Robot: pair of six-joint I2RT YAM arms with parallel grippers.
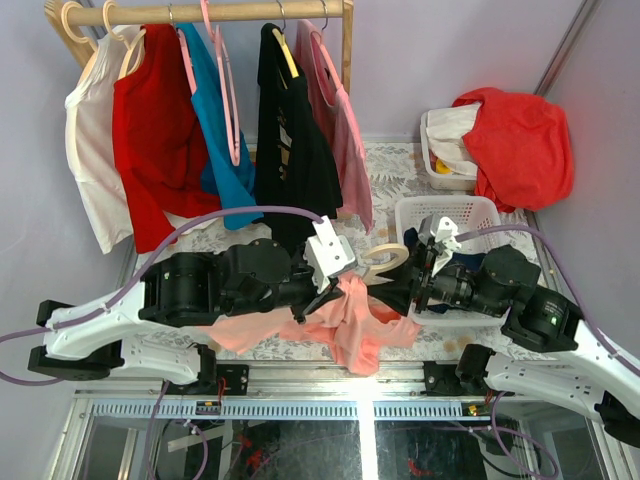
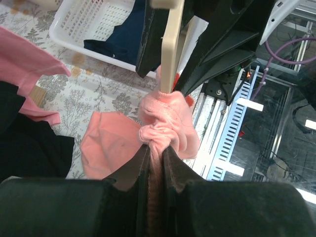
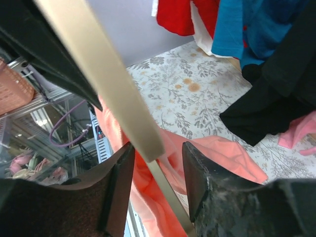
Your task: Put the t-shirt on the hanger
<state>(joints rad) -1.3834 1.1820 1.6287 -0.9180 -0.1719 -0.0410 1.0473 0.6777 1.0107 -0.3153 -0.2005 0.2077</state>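
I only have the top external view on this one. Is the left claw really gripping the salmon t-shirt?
Observer: Yes. The left wrist view shows the left claw shut on a bunched fold of the t-shirt.
Reviewer: And the right claw on the hanger?
Observer: Its wrist view shows the right claw with jaws apart, the hanger arm passing between them.
Reviewer: Is the hanger into the cloth yet?
Observer: The left wrist view shows the hanger's end meeting the bunched cloth just above the left claw.

Floral table (image 1: 395,168), white lattice basket (image 1: 470,205), far white bin (image 1: 432,165); salmon t-shirt (image 1: 350,330) partly resting there
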